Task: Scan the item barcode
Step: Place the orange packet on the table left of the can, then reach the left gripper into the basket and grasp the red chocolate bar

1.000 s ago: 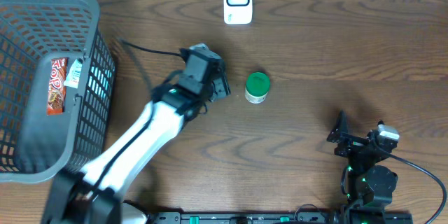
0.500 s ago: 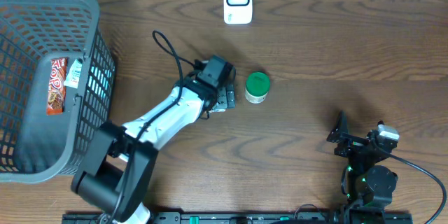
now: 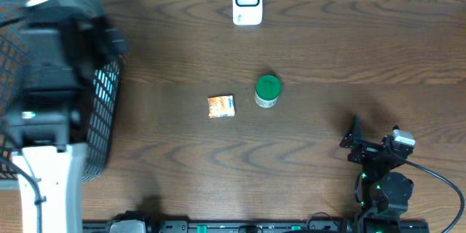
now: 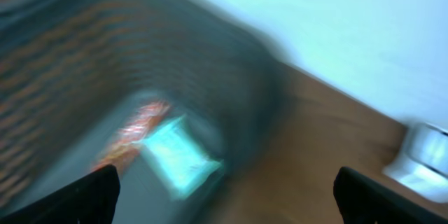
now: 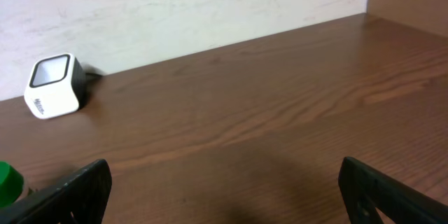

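A small orange packet (image 3: pixel 221 106) lies flat on the table, just left of a green-lidded jar (image 3: pixel 267 91). The white barcode scanner (image 3: pixel 247 1) stands at the table's far edge, and it shows too in the right wrist view (image 5: pixel 54 84) and blurred in the left wrist view (image 4: pixel 427 161). My left arm (image 3: pixel 47 73) looms blurred over the basket (image 3: pixel 102 109). My left gripper (image 4: pixel 224 182) is open and empty above the basket's inside, where an orange-red snack bar (image 4: pixel 133 129) and a teal packet (image 4: pixel 178 154) lie. My right gripper (image 5: pixel 224 175) is open and empty near the front right (image 3: pixel 368 145).
The grey mesh basket (image 4: pixel 105 42) fills the table's left end. A pale wall runs behind the scanner. Brown tabletop (image 3: pixel 342 51) stretches between the jar and the right arm's base (image 3: pixel 386 189).
My left gripper opened and left the orange packet beside the jar. The arm then swung away left and up over the basket. The right arm has not moved.
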`<state>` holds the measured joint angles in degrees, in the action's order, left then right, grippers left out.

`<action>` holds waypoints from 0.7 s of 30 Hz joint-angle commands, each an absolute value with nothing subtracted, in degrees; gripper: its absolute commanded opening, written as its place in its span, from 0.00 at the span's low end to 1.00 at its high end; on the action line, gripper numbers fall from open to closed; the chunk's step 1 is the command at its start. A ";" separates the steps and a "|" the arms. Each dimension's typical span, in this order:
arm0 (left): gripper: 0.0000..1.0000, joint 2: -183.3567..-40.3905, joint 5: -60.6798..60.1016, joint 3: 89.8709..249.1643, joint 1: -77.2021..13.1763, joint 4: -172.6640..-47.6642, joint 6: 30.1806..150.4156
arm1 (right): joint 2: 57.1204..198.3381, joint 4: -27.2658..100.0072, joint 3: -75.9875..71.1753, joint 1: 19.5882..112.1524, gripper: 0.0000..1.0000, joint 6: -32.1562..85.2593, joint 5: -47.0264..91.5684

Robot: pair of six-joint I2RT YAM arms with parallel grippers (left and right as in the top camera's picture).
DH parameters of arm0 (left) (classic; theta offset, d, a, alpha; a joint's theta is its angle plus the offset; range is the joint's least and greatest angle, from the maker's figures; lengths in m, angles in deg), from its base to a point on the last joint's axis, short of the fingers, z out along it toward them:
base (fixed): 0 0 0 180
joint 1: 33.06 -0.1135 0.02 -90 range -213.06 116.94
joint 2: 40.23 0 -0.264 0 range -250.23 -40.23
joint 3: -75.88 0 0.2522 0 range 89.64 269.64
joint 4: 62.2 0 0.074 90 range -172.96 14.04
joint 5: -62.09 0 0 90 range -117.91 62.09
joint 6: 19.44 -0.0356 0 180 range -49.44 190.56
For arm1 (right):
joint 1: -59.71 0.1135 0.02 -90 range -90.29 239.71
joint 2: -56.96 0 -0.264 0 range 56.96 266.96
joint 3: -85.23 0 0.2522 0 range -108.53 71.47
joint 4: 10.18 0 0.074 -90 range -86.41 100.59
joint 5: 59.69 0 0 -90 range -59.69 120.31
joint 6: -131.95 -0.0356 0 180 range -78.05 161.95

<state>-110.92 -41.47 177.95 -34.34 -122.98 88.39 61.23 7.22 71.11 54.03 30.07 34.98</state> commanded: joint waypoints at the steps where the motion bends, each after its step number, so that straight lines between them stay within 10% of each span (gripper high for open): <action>1: 0.98 -113.20 -44.00 176.18 -49.95 -129.17 98.83 | 61.08 7.44 71.15 53.79 0.99 30.68 35.11; 9: 0.98 -125.57 -41.42 171.29 -65.68 -120.86 92.36 | 61.08 7.44 71.15 53.79 0.99 30.68 35.11; 21: 0.98 -152.52 -28.57 170.63 -66.16 -117.13 63.45 | 61.08 7.44 71.15 53.79 0.99 30.68 35.11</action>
